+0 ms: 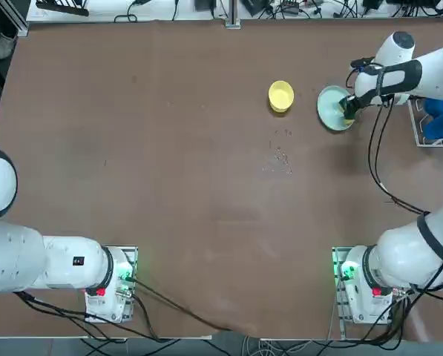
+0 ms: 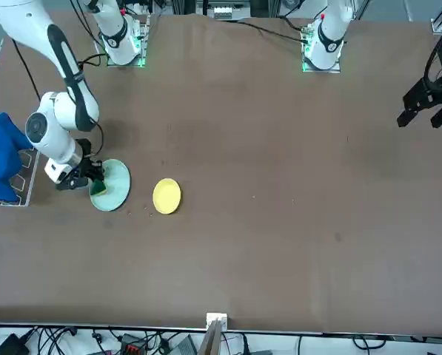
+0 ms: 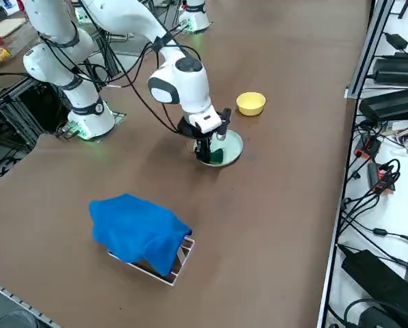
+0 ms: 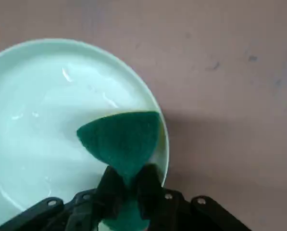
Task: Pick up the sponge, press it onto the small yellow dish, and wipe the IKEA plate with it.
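Note:
My right gripper (image 4: 126,185) is shut on the sponge (image 4: 121,142), whose dark green face shows between the fingers. The sponge (image 3: 216,156) rests on the IKEA plate (image 4: 42,120), a pale blue-green round plate, close to its rim on the side toward the table's right edge. In the top view the gripper (image 1: 349,110) covers the right part of the plate (image 1: 330,108). The small yellow dish (image 1: 280,96) sits a short way to the plate's left, apart from it; in the front view the dish (image 2: 166,196) lies right of the plate (image 2: 111,186).
A blue cloth (image 3: 137,229) lies over a small metal rack (image 3: 180,263) near the table's right edge, beside the plate. Small crumbs (image 1: 281,157) dot the brown table in front of the dish. Black cables (image 1: 377,159) hang from the right arm.

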Motion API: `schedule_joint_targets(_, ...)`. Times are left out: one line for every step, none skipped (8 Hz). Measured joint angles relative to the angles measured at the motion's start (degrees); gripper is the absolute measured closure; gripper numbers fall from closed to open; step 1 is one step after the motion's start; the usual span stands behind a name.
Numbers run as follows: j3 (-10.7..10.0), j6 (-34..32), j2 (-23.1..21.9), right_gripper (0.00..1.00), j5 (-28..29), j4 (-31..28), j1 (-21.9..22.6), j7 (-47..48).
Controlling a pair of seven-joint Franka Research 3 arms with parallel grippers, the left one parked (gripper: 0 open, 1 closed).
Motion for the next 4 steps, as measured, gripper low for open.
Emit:
schedule_joint_targets(0.3,0.0,1.3,0.79,0.0,1.9,-0.3,-0.9)
schedule_joint_targets(0.5,-0.2,2.9,0.79,0.0,4.0,-0.4,-1.1)
schedule_joint_targets(0.8,-0.7,4.5,0.79,0.0,6.0,-0.4,-1.2)
schedule_joint_targets(1.4,-1.2,5.4,0.79,0.0,7.5,-0.4,-1.2)
